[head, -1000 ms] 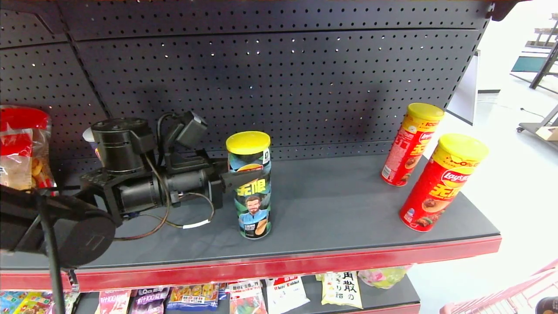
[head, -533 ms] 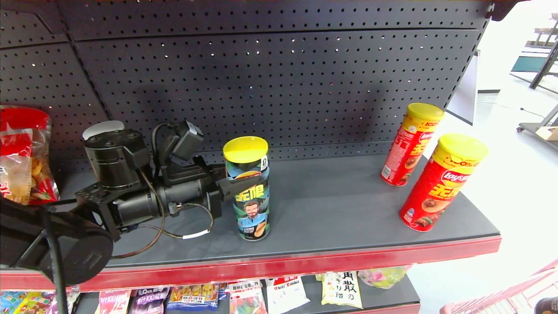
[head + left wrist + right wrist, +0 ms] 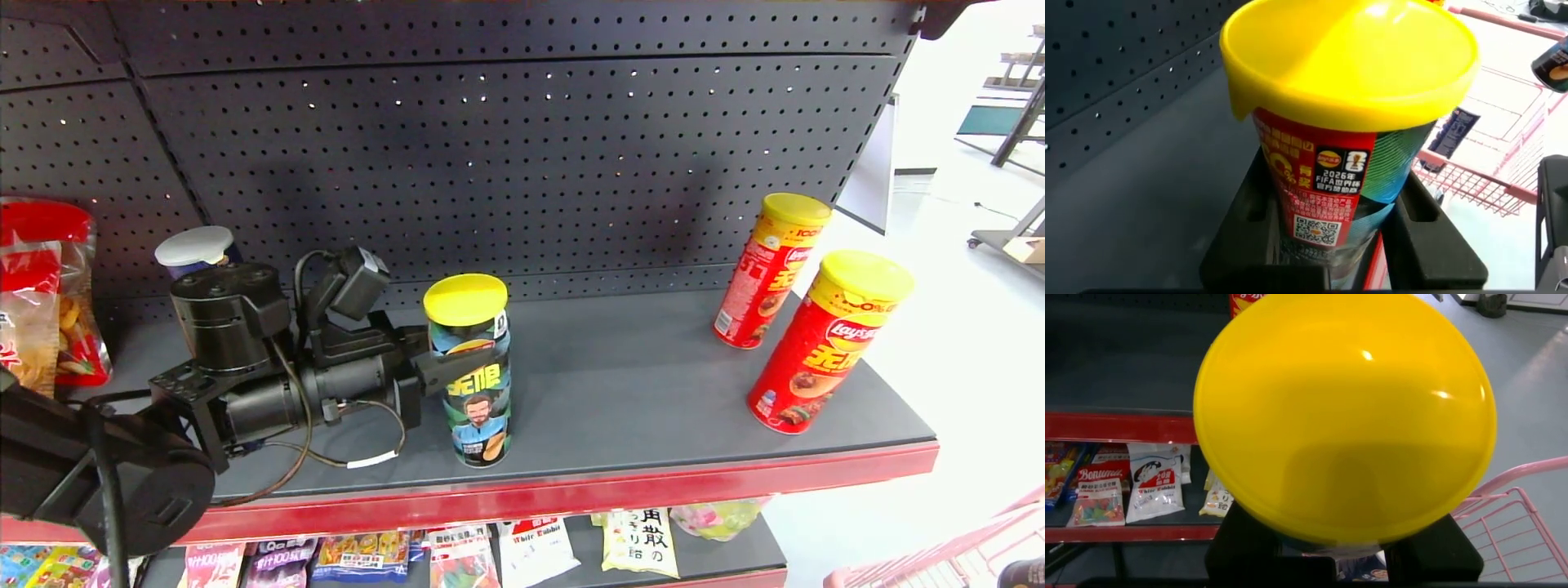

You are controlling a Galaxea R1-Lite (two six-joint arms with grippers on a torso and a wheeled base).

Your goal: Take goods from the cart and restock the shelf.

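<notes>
A blue-green chips can (image 3: 476, 371) with a yellow lid stands upright near the front edge of the dark shelf (image 3: 637, 384). My left gripper (image 3: 478, 359) comes in from the left and is shut on its middle. In the left wrist view the same can (image 3: 1347, 73) sits between the black fingers (image 3: 1241, 229). My right gripper (image 3: 1343, 547) is shut on another yellow-lidded can (image 3: 1343, 416), held out in front of the red shelf edge (image 3: 1118, 425). Whether the blue-green can's base touches the shelf I cannot tell.
Two red chips cans (image 3: 771, 269) (image 3: 824, 343) stand at the shelf's right end. A white-lidded can (image 3: 194, 245) and snack bags (image 3: 41, 294) sit at the left. Packets (image 3: 522, 547) fill the lower shelf. The pink cart (image 3: 947, 555) is at the lower right.
My left gripper has brought the blue-green can lower and nearer the shelf's front edge. The white-lidded can behind the arm shows more than before.
</notes>
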